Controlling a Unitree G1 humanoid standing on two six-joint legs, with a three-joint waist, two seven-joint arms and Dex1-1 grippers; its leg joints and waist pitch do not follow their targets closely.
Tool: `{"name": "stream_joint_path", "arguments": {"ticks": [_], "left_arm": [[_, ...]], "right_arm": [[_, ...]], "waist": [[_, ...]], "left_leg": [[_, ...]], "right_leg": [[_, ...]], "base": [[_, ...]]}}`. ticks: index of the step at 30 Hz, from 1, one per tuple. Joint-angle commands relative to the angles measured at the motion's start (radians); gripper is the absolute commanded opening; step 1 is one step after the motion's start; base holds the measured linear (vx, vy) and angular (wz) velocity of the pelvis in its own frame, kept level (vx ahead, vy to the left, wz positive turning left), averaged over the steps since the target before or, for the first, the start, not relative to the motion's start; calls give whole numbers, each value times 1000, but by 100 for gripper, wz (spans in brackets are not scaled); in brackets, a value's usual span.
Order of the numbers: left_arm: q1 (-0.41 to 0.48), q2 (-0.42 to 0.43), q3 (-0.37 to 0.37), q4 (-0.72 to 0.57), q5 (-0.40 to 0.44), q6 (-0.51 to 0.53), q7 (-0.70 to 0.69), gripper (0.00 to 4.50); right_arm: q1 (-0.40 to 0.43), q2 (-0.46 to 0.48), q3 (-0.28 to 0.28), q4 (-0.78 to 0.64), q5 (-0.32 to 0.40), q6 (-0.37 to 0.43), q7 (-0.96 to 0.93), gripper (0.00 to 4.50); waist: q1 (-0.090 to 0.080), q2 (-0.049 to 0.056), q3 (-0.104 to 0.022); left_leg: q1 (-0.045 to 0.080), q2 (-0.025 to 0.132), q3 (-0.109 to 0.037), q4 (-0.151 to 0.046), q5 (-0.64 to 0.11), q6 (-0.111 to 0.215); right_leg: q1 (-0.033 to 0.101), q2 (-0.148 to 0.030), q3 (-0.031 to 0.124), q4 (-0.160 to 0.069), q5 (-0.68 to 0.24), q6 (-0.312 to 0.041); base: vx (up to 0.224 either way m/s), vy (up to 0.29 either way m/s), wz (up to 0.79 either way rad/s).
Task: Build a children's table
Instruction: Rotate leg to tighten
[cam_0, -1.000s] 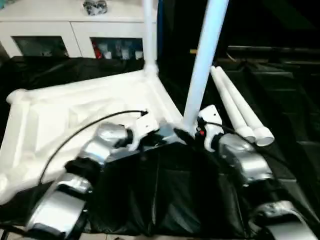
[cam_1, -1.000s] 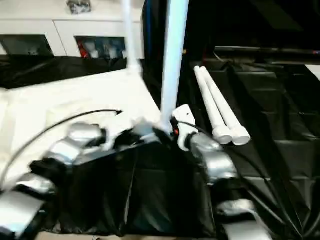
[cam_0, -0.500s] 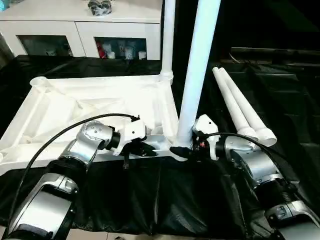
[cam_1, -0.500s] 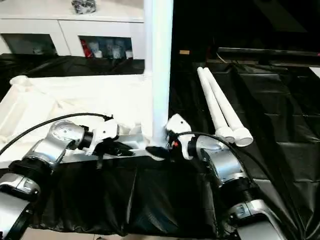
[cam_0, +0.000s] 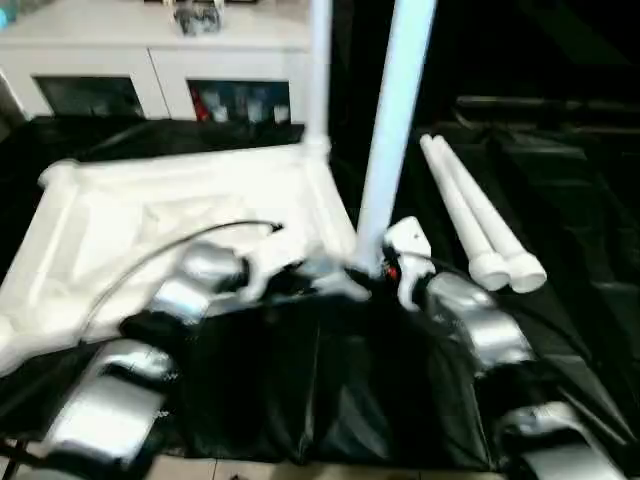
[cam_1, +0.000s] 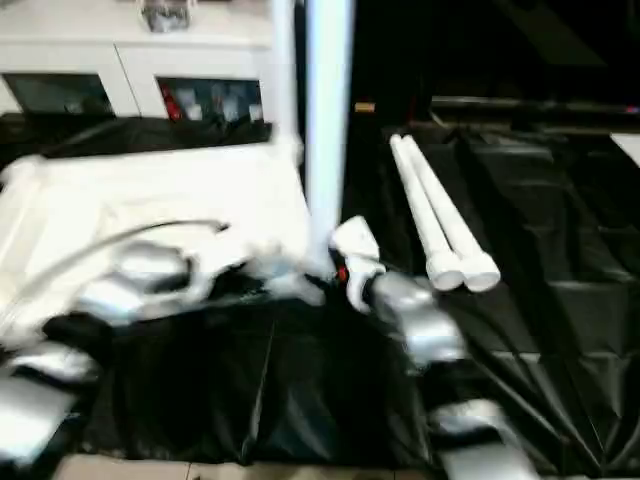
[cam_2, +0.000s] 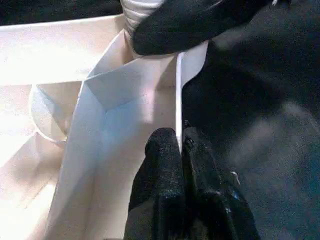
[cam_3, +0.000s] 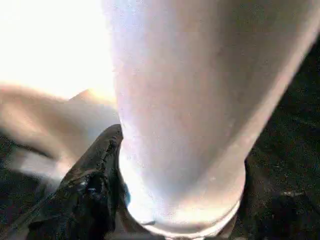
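Leg (cam_0: 390, 130) in right pincer (cam_0: 372, 272), tabletop (cam_0: 150, 215) left.

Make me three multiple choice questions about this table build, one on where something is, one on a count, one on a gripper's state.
1. Where do the loose legs lie?
A. On the black sheet, on the robot's right of the tabletop
B. On the cabinet
C. Across the tabletop

2. How many legs already stand upright in corner sockets?
A. None
B. Two
C. Four

3. What is the left gripper doing?
A. Wide open above the sheet
B. Shut on the tabletop's thin edge wall
C. Holding a loose leg

Answers: 1 A, the two loose legs rest side by side on the black sheet, beyond the right arm. 2 B, a near leg and a far leg both rise from the tabletop's right-hand corners. 3 B, the left wrist view shows both black fingers pinched on the white wall.
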Motion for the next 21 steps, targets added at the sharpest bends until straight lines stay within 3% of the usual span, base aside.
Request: {"name": "stream_joint_path", "arguments": {"ticks": [1, 2, 3, 4, 6, 8, 13, 14, 15, 16, 17, 21], "left_arm": [[-8, -82, -5, 14, -6, 53, 105, 0], [-8, -94, -3, 13, -9, 61, 119, 0], [-4, -104, -4, 8, -9, 61, 122, 0], [-1, -110, -4, 4, -9, 60, 124, 0], [8, -112, -13, -4, -3, 44, 109, 0], [10, -108, -13, -4, 1, 37, 103, 0], [10, -79, -10, -8, 4, 19, 75, 0], [17, -51, -10, -19, 0, -10, 31, 0], [24, -26, -12, -29, -5, -39, -13, 0], [27, -20, -12, -32, -7, -48, -26, 0], [33, -2, -16, -40, -11, -70, -62, 0], [56, 73, -35, -63, -25, -112, -215, 0]], "right_arm": [[-8, 93, 15, 67, 28, 23, -80, 270], [-12, 106, 18, 75, 27, 16, -90, 270], [-14, 119, 29, 73, 23, 10, -86, 270], [-16, 128, 36, 71, 21, 6, -84, 270], [-20, 126, 68, 59, -11, -17, -72, 270], [-23, 130, 55, 62, -9, -25, -70, 326], [-23, 99, 60, 47, -17, -36, -21, 375], [-23, 58, 77, 29, -21, -48, 31, 384], [-18, 23, 93, 5, -21, -52, 88, 384], [-16, 13, 98, -1, -21, -54, 104, 384], [-11, -10, 108, -20, -19, -53, 149, 384], [24, -120, 140, -120, 21, -39, 388, 384]], "waist": [[-3, 4, -50], [-3, 3, -50], [-3, 9, -51], [-4, 5, -51], [-4, 6, -51], [-4, 6, -53], [-6, 8, -54], [-5, 14, -55], [-5, 12, -55], [-9, 9, -57], [-9, 12, -58], [-7, 6, -63]], "left_leg": [[19, 18, -9, -80, -320, -24], [18, 17, -8, -80, -324, -17], [17, 16, -8, -79, -326, -14], [14, 16, -8, -80, -323, -7], [10, 14, -8, -80, -319, 0], [8, 15, -9, -80, -306, 8], [5, 17, -10, -81, -297, 14], [5, 16, -10, -80, -293, 15], [6, 17, -10, -80, -295, 17], [-5, 16, -11, -79, -279, 25], [-6, 16, -11, -78, -264, 27], [-3, 19, -5, -68, -190, 79]], "right_leg": [[31, -44, 38, -96, -347, -195], [31, -43, 38, -98, -341, -194], [31, -44, 38, -97, -338, -193], [33, -42, 38, -98, -326, -190], [35, -42, 37, -97, -314, -186], [36, -43, 37, -96, -300, -188], [39, -44, 37, -92, -273, -197], [41, -43, 36, -90, -260, -202], [40, -43, 35, -92, -252, -204], [51, -42, 35, -85, -212, -211], [51, -44, 35, -82, -190, -215], [55, -43, 36, -70, -50, -264]], "base": [[0, 0, 0], [0, 0, 0], [0, 0, 0], [0, 0, 0], [0, 0, 0], [0, 0, 0], [0, 0, 0], [0, 0, 0], [0, 0, 0], [0, 0, 0], [0, 0, 0], [0, 0, 0]]}}
